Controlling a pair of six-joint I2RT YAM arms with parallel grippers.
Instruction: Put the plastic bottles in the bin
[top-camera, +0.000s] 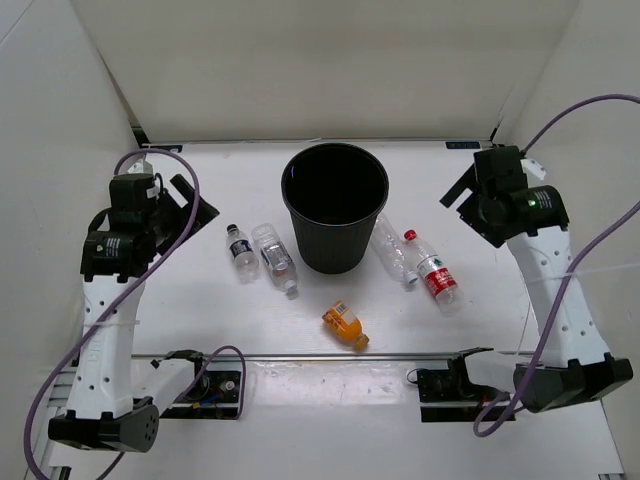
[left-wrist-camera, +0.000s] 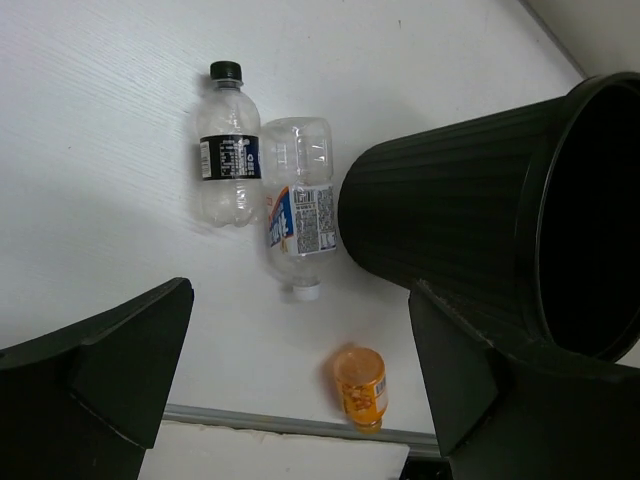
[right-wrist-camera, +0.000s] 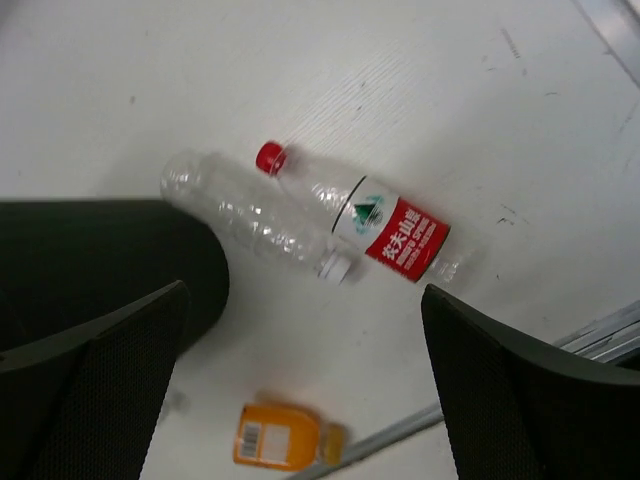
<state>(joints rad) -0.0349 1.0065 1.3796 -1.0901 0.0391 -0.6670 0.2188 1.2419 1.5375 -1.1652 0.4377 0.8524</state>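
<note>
on the white table (top-camera: 200, 320), toward the far middle, stands the black bin (top-camera: 335, 252). it is upright and its round mouth faces up. just left of the bin lie two clear bottles side by side. the black-cap bottle (top-camera: 240, 248) has a dark label, and its cap points to the far side. the white-cap bottle (top-camera: 276, 257) has a blue and white label, and its cap points to the near side. this one lies right next to the bin's wall. just right of the bin lies the plain clear bottle (top-camera: 395, 250), with its white cap pointing near. close on its right is the red-cap bottle (top-camera: 433, 272) with a red label, and its cap points far. the short orange bottle (top-camera: 344, 325) lies alone on the near side of the bin, close to a thin metal strip (top-camera: 300, 357) on the table. none of the bottles is inside the bin. the left gripper (top-camera: 190, 203) hangs over the table, left of the two bottles. its fingers (left-wrist-camera: 120, 370) are wide apart and hold nothing. the right gripper (top-camera: 462, 198) hangs over the right side, far from the red-cap bottle. its fingers (right-wrist-camera: 100, 390) are wide apart too, with nothing between them.
</note>
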